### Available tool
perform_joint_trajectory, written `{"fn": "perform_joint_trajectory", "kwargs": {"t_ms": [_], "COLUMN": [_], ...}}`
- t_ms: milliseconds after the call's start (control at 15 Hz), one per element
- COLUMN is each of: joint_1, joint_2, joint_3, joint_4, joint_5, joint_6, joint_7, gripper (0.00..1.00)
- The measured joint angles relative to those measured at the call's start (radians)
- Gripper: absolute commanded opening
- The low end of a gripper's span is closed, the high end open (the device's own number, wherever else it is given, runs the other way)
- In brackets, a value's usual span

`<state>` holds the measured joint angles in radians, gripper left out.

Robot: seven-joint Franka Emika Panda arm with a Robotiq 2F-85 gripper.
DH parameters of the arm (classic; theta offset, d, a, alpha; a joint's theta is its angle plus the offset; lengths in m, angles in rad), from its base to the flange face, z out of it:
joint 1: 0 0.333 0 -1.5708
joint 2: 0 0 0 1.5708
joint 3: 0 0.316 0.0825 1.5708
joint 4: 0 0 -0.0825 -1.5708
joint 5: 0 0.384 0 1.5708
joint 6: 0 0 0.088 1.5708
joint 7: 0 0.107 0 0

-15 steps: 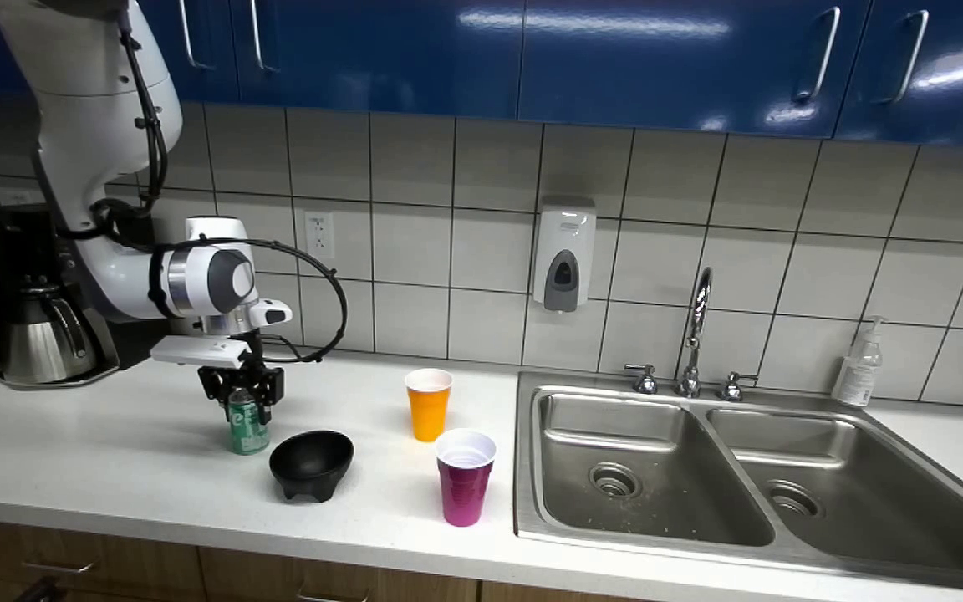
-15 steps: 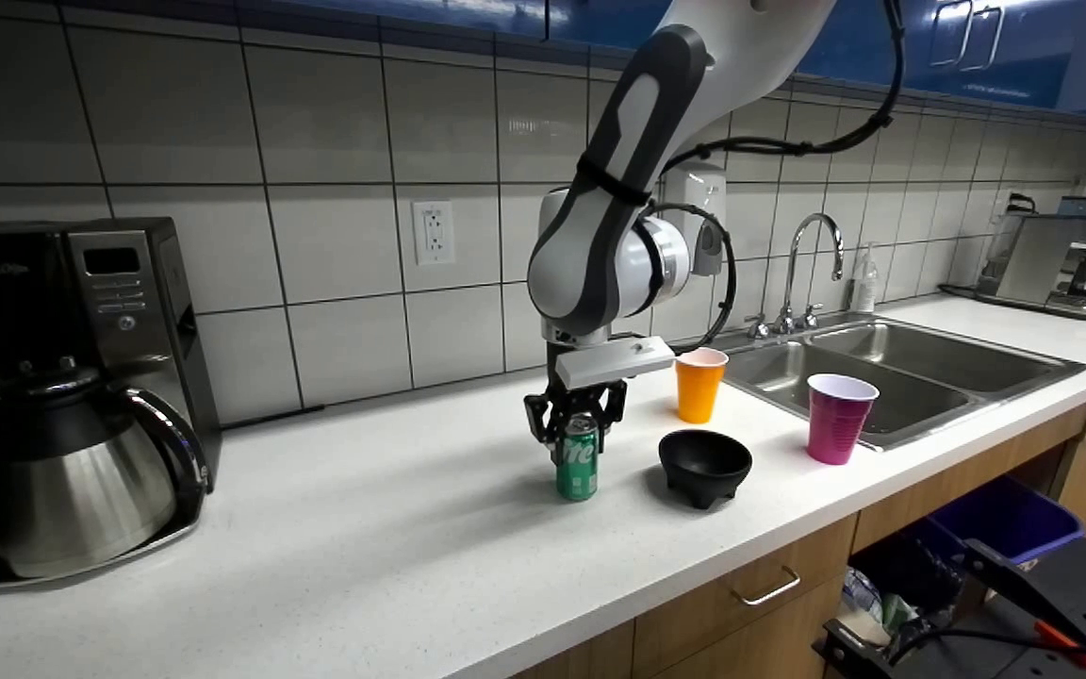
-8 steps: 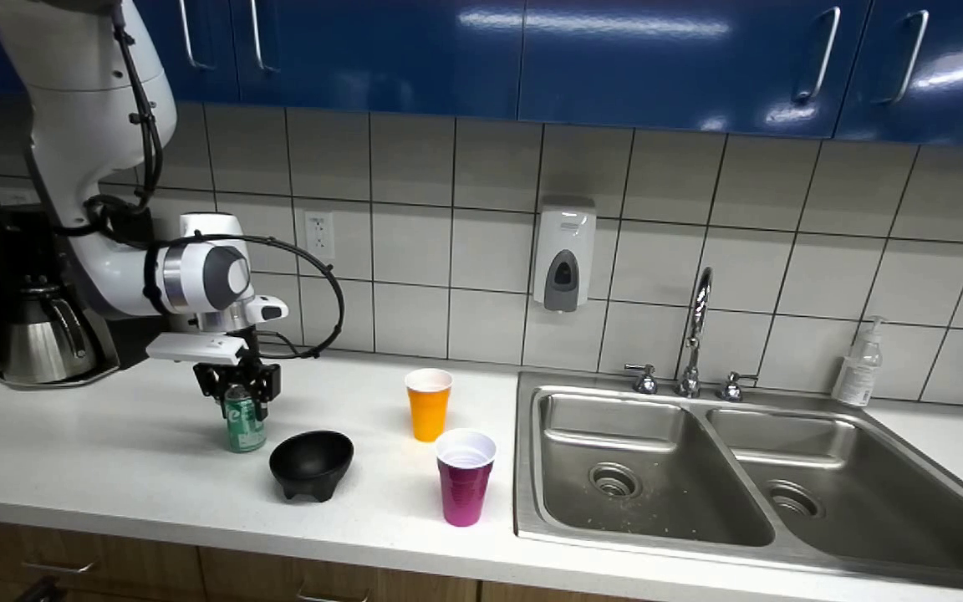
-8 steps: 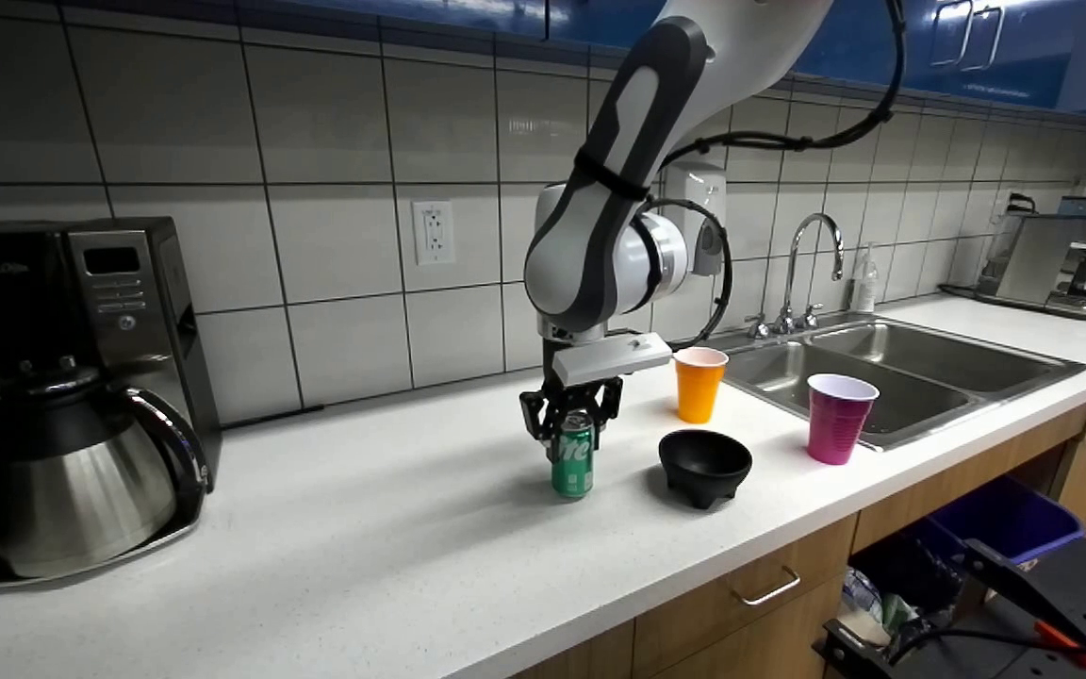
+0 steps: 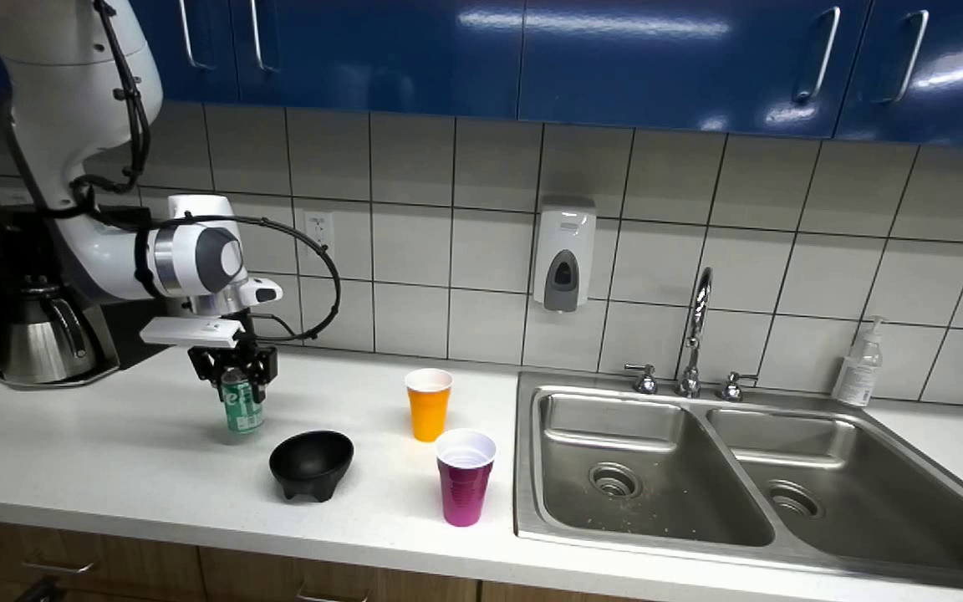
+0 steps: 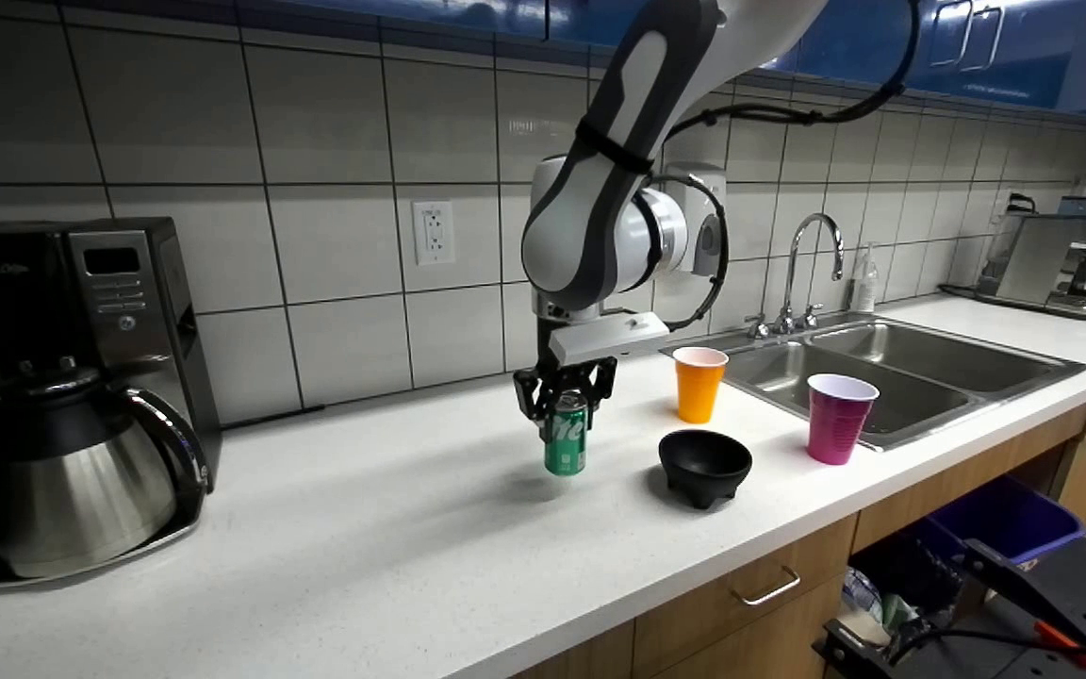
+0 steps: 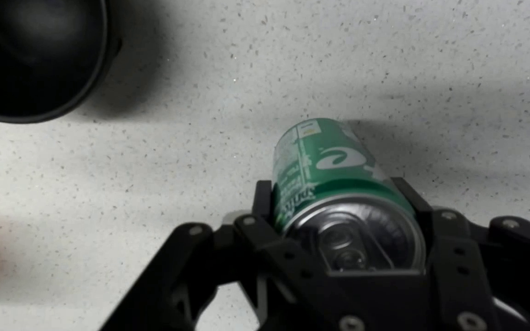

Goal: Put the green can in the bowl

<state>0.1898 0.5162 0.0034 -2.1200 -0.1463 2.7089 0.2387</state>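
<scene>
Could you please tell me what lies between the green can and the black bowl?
In the wrist view, only speckled countertop shows between the green can and the black bowl, shaded near the bowl.

On the white counter (image 6: 364, 547) I see the bowl (image 6: 705, 479), orange cup (image 6: 699, 390) and purple cup (image 6: 840, 424) standing, with the coffee maker (image 6: 86, 405) well apart.

Green can (image 6: 567, 451): silver-topped, white-lettered, roughly upright, its upper part pinched between the jaws, base just clear of the bench (image 6: 364, 566).
Black bowl (image 6: 705, 478): low, round, stubby-footed, mouth up on the bench, near the jaws but apart, to their right in both exterior views.
</scene>
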Motion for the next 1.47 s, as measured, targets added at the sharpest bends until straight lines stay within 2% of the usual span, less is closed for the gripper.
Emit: {"fn": "perform_joint_trajectory", "kwargs": {"t_ms": [467,1467], "joint_1": [0.044,0.039], "joint_2": [-0.099,-0.287], "joint_3": [-0.032,-0.067], "joint_4": [-0.054,-0.247], "joint_5": [-0.044,-0.097], "joint_6": [-0.001,-0.001], "joint_7": [0.001,0.007], "gripper": [0.38,0.38]}}
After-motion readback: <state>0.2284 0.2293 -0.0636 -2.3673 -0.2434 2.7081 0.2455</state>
